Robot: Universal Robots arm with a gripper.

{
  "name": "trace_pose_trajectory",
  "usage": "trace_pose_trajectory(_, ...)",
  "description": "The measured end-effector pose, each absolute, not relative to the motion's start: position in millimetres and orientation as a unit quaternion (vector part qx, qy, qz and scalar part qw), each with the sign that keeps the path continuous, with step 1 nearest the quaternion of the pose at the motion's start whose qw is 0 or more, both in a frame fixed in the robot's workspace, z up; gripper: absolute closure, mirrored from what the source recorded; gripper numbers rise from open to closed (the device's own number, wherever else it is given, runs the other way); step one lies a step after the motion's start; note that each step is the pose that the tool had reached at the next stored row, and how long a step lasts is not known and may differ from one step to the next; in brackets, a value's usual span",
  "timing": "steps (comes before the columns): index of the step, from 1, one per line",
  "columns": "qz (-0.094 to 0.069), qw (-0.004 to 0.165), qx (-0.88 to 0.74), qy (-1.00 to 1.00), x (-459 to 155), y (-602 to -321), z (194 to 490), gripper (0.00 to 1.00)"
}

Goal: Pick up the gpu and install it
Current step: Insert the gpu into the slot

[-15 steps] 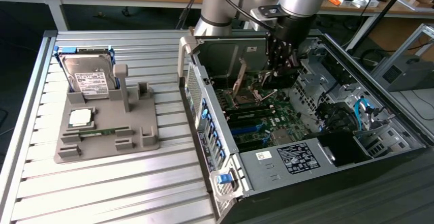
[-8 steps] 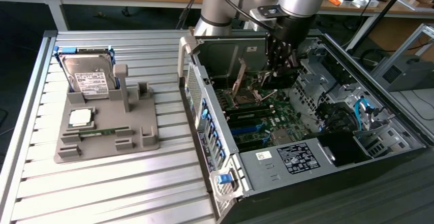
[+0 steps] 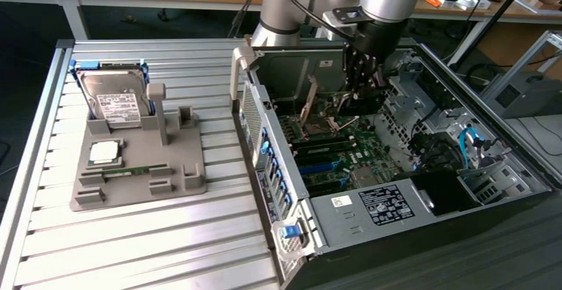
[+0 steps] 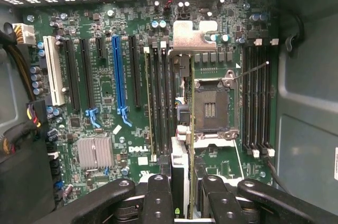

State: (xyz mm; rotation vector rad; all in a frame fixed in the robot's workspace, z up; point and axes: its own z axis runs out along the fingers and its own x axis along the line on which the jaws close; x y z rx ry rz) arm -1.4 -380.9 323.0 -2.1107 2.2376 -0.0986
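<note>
Over green motherboard (image 4: 132, 76), gripper (image 4: 182, 192) clamped on thin, edge-on gpu (image 4: 182, 113), silvery bracket.

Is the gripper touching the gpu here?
Touching. In the wrist view the gripper's fingers close on both sides of the gpu, held edge-on above the motherboard. The exterior view shows the gripper inside the computer case.

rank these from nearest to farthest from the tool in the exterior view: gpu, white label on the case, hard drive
1. gpu, upright inside the open case just beside the tool.
2. white label, on the case's metal cover, toward the camera.
3. hard drive, on the grey holder at the exterior view's left.
</note>
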Motion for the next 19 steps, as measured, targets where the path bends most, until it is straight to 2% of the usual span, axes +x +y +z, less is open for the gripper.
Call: trace_pose_trajectory(19, -0.032, 0.032, -0.685, 0.727, -5.3, -383.0, 321.9, 0.73)
